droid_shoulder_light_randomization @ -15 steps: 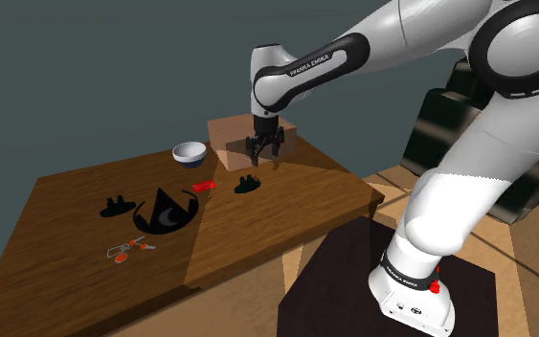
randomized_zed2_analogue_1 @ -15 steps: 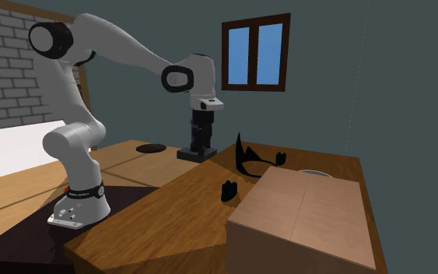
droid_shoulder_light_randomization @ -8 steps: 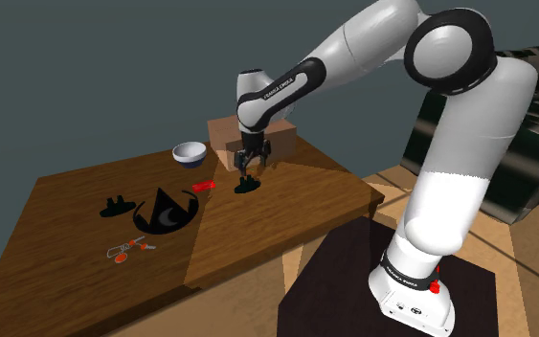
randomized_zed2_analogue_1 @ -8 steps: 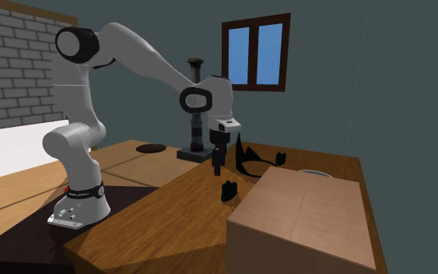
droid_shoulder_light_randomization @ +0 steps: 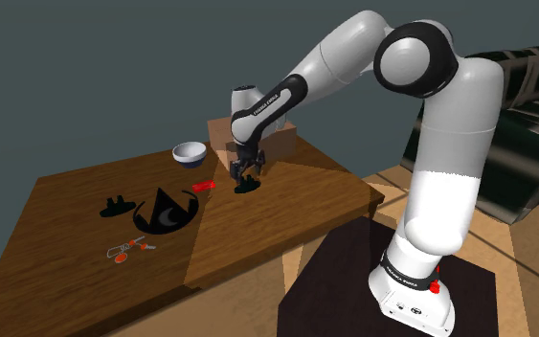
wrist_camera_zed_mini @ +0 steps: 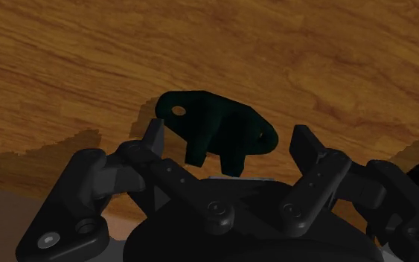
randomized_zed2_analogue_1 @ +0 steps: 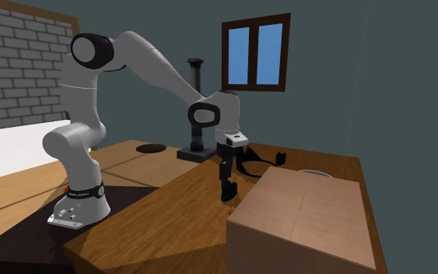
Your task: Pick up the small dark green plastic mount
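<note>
While the claw hangs low with fingers apart, the dark green mount lies between them on the wooden surface; contact unclear. Red piece, white bowl and brown box sit nearby.

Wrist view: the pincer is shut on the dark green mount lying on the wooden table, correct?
No. The wrist view shows the pincer open, fingers apart either side of the dark green mount, not clasping it. The mount does lie on the wooden table.
</note>
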